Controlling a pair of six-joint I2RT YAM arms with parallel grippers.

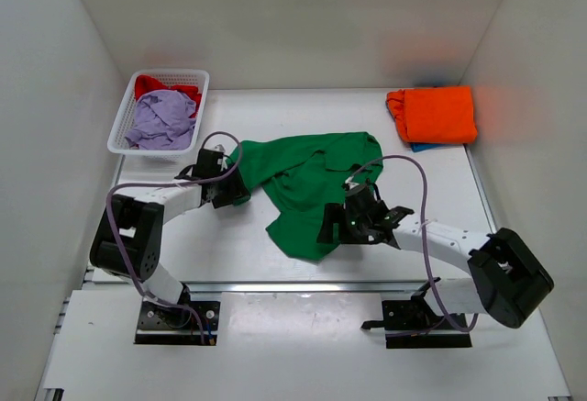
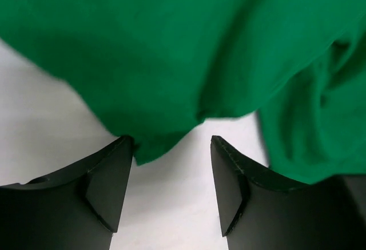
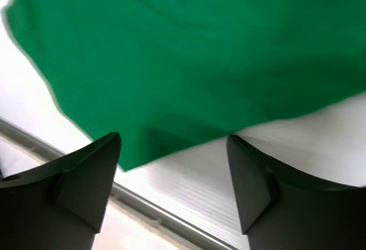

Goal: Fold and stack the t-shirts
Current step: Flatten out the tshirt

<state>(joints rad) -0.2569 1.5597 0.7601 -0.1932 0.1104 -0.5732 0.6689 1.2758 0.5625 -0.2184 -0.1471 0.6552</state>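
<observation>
The green shirt lies crumpled on the worktop, between the two grippers. The left gripper stands wide open. A corner of the cloth hangs between its fingers and touches one tip, but nothing is clamped. The right gripper is open too, with the shirt's hem just ahead of its fingertips. Well beyond it sits a folded orange shirt on a blue shirt. Beyond the left gripper, a lavender shirt and a red shirt fill a basket.

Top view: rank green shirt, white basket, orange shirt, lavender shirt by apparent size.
1. green shirt, spread out
2. white basket
3. orange shirt, folded
4. lavender shirt, crumpled inside the basket

The last two look close, so their order is unsure.
</observation>
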